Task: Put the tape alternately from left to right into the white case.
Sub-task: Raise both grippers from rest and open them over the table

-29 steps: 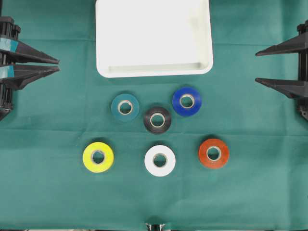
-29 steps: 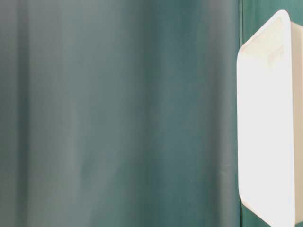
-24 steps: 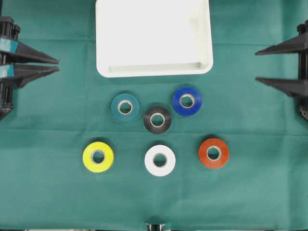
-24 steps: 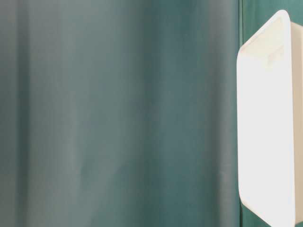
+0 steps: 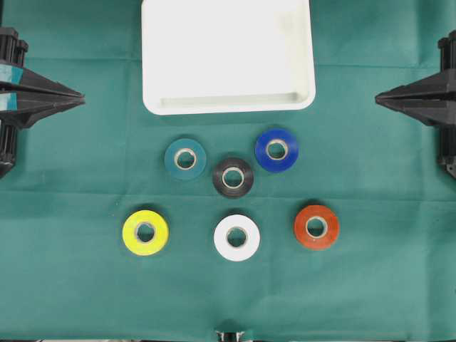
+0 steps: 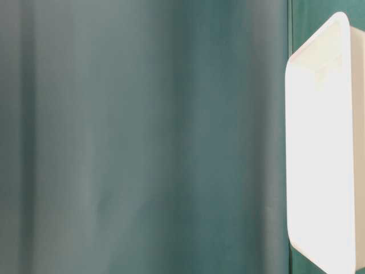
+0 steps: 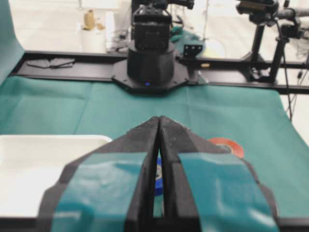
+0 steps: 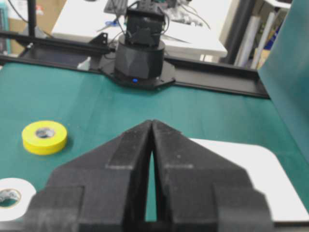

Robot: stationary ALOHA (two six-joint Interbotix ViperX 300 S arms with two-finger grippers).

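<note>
Six rolls of tape lie flat on the green cloth: teal (image 5: 185,158), black (image 5: 233,177), blue (image 5: 276,149), yellow (image 5: 145,231), white (image 5: 236,237) and orange-red (image 5: 316,227). The white case (image 5: 160,103) sits behind them at the top middle with nothing in it. My left gripper (image 5: 82,97) rests at the far left edge, shut and holding nothing. At the far right edge my right gripper (image 5: 377,100) is also shut and holds nothing. In the left wrist view the left gripper (image 7: 159,118) points across the cloth, past the blue roll (image 7: 158,181) and the orange-red roll (image 7: 231,144).
Green cloth covers the whole table. The right arm's black base (image 7: 150,65) stands across from the left wrist camera, the left arm's base (image 8: 140,60) across from the right one. The table-level view shows a hanging green curtain (image 6: 142,137) and the case's rim (image 6: 296,63).
Both grippers have shut: their fingers stood apart half a second ago and now meet at the tips. Rolls and case have not moved.
</note>
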